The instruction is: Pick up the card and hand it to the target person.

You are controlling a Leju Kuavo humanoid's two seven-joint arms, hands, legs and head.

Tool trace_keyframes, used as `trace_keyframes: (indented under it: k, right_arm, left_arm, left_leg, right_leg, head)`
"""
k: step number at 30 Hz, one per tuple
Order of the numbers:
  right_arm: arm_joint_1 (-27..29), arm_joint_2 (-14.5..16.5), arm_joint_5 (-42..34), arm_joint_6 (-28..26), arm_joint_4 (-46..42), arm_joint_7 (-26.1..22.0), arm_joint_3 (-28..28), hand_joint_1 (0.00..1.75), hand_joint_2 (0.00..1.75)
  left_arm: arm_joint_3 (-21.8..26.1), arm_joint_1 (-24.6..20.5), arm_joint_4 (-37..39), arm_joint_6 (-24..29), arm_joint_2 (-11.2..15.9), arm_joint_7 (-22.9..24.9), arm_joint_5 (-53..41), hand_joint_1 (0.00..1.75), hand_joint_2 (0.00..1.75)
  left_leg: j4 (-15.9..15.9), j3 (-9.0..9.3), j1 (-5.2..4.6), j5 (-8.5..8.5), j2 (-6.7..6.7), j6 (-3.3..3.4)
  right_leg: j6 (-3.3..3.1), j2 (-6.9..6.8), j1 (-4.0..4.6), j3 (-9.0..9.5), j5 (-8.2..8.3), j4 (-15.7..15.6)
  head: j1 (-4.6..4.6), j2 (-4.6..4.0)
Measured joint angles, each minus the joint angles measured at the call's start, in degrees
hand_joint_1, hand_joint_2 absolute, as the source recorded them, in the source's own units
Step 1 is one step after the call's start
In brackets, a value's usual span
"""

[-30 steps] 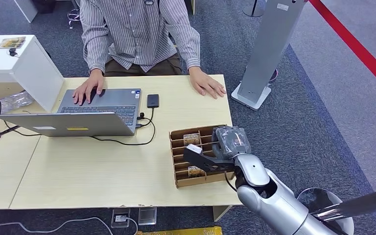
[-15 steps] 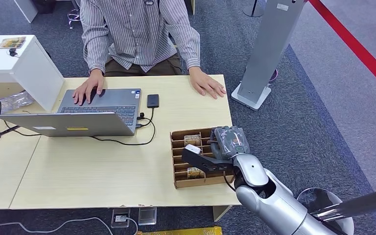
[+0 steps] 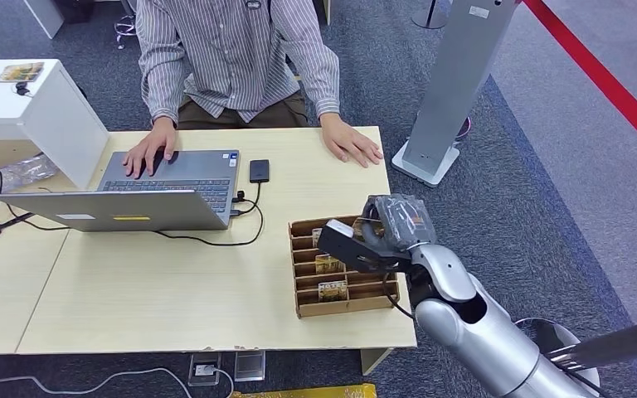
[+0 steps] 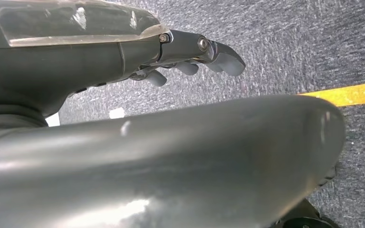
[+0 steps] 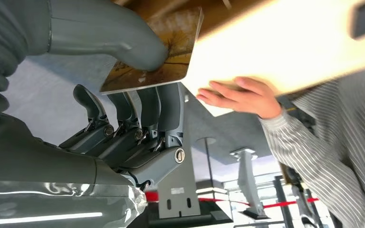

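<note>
My right hand point(image 3: 371, 237) hovers over the far part of the slotted cardboard box point(image 3: 346, 306) at the table's right end. In the right wrist view the thumb point(image 5: 123, 35) and fingers point(image 5: 145, 107) pinch a brown picture card point(image 5: 164, 50) by its edge, lifted out of the slots. Three more cards point(image 3: 333, 291) stay in the box. The target person in a striped shirt point(image 3: 232, 50) sits across the table, one hand point(image 3: 351, 142) flat on the tabletop beyond the box. My left hand point(image 4: 190, 57) hangs over grey carpet, holding nothing.
An open laptop point(image 3: 166, 186) with the person's other hand on it stands left of the box, a black phone point(image 3: 259, 171) and cables beside it. A white cabinet point(image 3: 41, 108) is at the far left. A grey stand point(image 3: 452, 83) rises right of the table.
My right hand has risen, carrying the card. The person has not moved.
</note>
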Motion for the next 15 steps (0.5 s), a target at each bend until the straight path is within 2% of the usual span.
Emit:
trace_keyframes:
  k: [8, 15]
  right_arm:
    - [-2.9, -3.4, -6.5, 2.2, -10.6, 0.8, -3.7, 1.47, 1.75]
    - [-4.6, -4.7, -10.1, 2.7, -17.1, -0.4, -5.9, 1.47, 1.75]
  left_arm:
    - [0.0, 0.1, 0.0, 0.0, 0.1, 0.0, 0.4, 0.0, 0.0]
    - [0.0, 0.1, 0.0, -0.1, 0.1, 0.0, 0.4, 0.0, 0.0]
  left_leg:
    - [0.0, 0.02, 0.0, 0.01, 0.01, 0.01]
    - [0.0, 0.02, 0.0, 0.01, 0.01, 0.01]
  right_leg:
    - [-0.02, 0.0, 0.0, 0.0, 0.02, 0.0]
    - [-0.02, 0.01, 0.0, 0.01, 0.02, 0.0]
  head:
    - [-0.05, 0.0]
    - [-0.02, 0.0]
